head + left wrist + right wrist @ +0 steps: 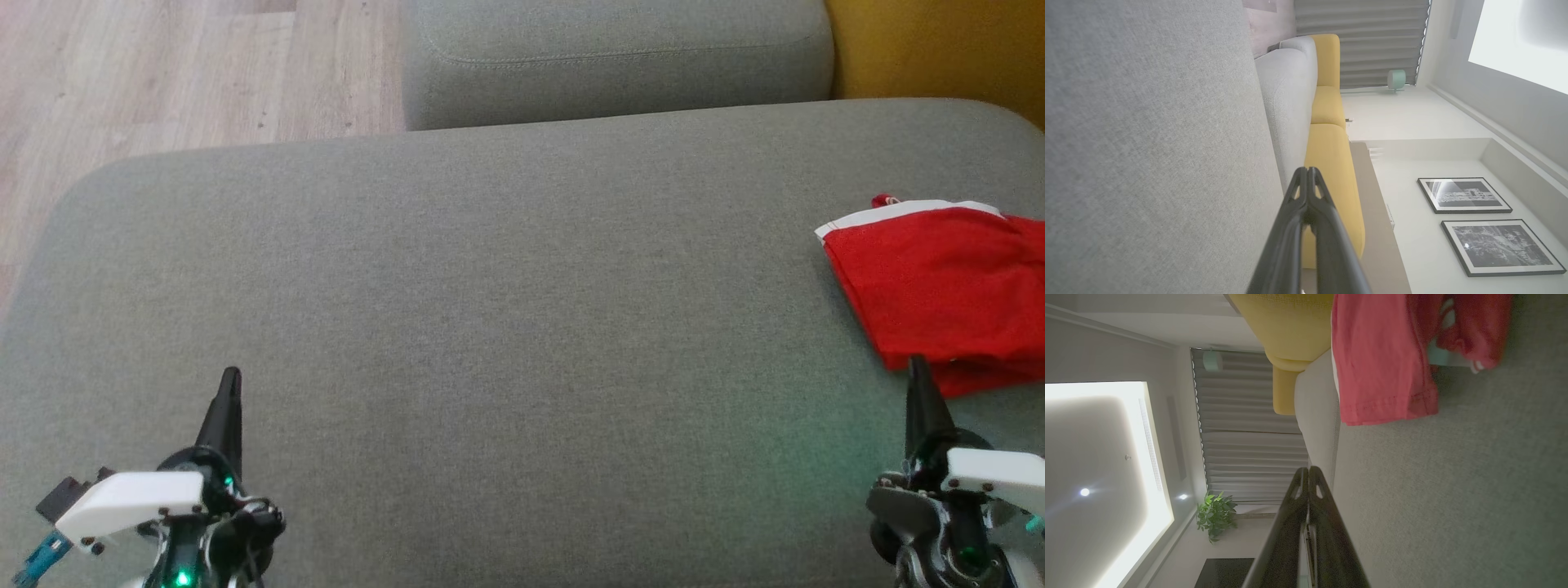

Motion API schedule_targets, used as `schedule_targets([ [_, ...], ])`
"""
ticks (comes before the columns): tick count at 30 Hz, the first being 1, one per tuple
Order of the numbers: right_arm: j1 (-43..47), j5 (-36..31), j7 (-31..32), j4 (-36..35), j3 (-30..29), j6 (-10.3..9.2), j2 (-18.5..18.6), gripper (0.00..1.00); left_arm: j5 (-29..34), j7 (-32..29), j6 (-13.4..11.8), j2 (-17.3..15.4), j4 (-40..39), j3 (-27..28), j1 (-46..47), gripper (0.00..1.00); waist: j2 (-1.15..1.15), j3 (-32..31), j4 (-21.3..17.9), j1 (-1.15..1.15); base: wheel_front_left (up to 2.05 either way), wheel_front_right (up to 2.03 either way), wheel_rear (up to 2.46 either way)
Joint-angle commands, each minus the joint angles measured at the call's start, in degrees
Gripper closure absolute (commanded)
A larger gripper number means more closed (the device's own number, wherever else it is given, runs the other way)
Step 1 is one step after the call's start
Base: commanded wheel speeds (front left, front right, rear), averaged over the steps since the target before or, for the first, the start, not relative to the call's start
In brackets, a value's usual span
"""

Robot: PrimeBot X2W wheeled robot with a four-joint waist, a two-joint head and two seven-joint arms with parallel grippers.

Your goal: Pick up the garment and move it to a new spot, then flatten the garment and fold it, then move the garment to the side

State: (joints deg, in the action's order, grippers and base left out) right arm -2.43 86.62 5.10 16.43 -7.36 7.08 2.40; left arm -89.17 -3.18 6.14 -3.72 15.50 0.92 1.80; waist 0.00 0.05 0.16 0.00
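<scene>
The garment [939, 286] is red with a white band and lies folded at the right edge of the grey sofa cushion [490, 310]. The right wrist view shows the garment [1380, 363] ahead of the fingers. My right gripper [918, 367] is shut and empty, its tip just short of the garment's near edge, apart from it. At the lower left my left gripper [231, 380] is shut and empty over bare cushion. In each wrist view the two fingertips meet, left gripper [1306, 171] and right gripper [1306, 470].
A second grey cushion [612, 57] stands behind the one I work on, with a yellow cushion [939, 49] at the back right. Wooden floor [163, 73] lies beyond the cushion's left edge. Framed pictures [1466, 196] hang on the wall.
</scene>
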Motion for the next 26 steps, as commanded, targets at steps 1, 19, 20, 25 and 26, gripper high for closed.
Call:
schedule_targets([
  [1, -3.2, 2.1, 0.6, -2.3, 1.0, 0.39, 0.5, 1.0, -1.8, -0.6, 0.7, -0.9, -1.6, 2.4, 3.5, 1.0, 0.0, 0.0, 0.0, 0.0, 0.0, 0.0, 0.0],
  [19, -3.8, 5.5, 1.4, -2.4, 0.8, 0.41, 0.5, 1.0, -4.6, -1.7, 1.4, -0.6, -1.5, 3.6, 4.2, 1.0, 0.0, 0.1, -0.2, 0.0, 0.0, 0.0, 0.0],
  [20, -3.8, 5.5, 1.4, -2.4, 0.8, 0.41, 0.5, 1.0, -4.6, -1.7, 1.4, -0.6, -1.5, 3.6, 4.2, 1.0, 0.0, 0.1, -0.2, 0.0, 0.0, 0.0, 0.0],
  [25, -3.8, 5.5, 1.4, -2.4, 0.8, 0.41, 0.5, 1.0, -4.5, -1.8, 1.4, -0.5, -1.5, 3.7, 4.2, 1.0, 0.0, 0.1, -0.2, 0.0, 0.0, 0.0, 0.0],
  [26, -3.8, 5.5, 1.4, -2.4, 0.8, 0.41, 0.5, 1.0, -4.5, -1.8, 1.4, -0.5, -1.5, 3.8, 4.2, 1.0, 0.0, 0.1, -0.2, 0.0, 0.0, 0.0, 0.0],
])
